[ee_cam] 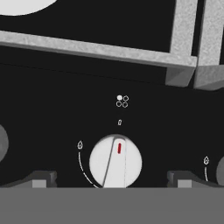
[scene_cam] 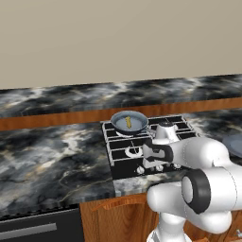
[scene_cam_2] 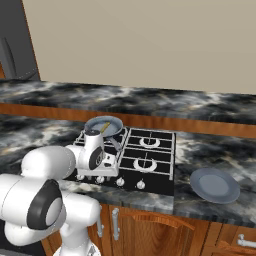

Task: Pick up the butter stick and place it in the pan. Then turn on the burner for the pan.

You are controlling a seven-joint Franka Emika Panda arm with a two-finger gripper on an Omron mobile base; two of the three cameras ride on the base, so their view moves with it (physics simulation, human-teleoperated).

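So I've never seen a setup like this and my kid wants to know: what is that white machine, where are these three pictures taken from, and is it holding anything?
It is a white robot arm in a simulated kitchen. Two cameras sit behind it, left and right; the third looks along its hand. On the black cooktop stands a pan with the butter stick lying in it. A grey plate rests on the counter. The gripper is open and holds nothing; the hand view shows it poised before a silver knob.

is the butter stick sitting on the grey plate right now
No, the butter stick lies inside the pan on the cooktop, while the grey plate sits bare on the counter.
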